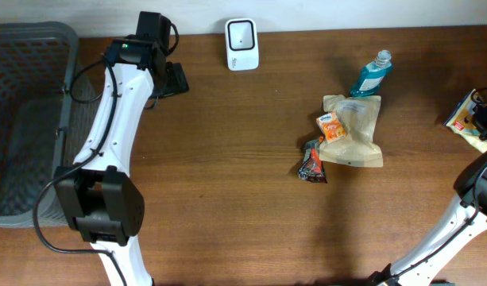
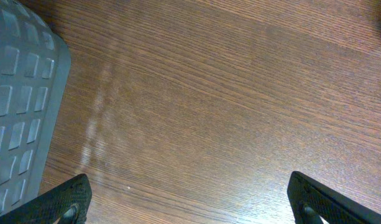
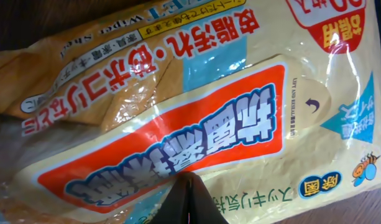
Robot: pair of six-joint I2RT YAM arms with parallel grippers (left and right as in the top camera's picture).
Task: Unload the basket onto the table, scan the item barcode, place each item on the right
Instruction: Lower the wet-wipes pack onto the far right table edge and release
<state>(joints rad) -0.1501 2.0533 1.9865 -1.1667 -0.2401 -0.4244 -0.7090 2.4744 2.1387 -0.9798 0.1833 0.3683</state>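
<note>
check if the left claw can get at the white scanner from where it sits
Probably yes. The left claw is open and empty, close beside the white scanner, and only bare table lies between them; nothing stands in the way.

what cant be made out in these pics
- Barcode on the yellow pack: the right wrist view shows only its printed face; overhead it is small, with the gripper over it.
- Whether the shut right gripper pinches the pack: only its fingertips show, at the bottom edge of the right wrist view.
- Print on the dark packet and orange packet: too small overhead.
</note>
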